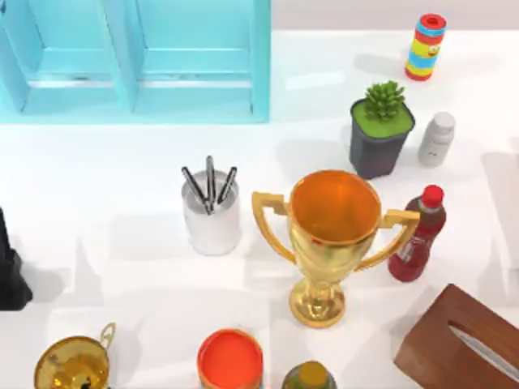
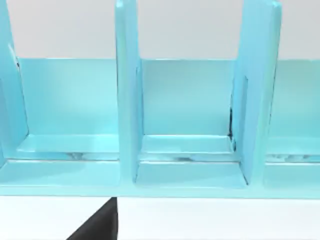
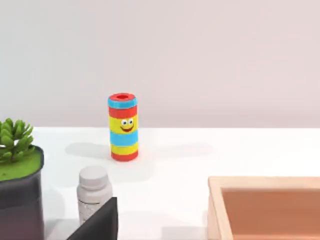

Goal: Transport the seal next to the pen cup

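White table (image 1: 122, 186), pen cup (image 1: 212, 220) upright

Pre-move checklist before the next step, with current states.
1. Pen cup upright, pens in: ok.
2. Bare table at the cup's left for a drop spot: ok.
3. Room at the cup's right: not ok, the gold trophy stands close.
4. Seal's position: cannot tell.
5. Left arm at the table's left edge, apart from the cup: ok.
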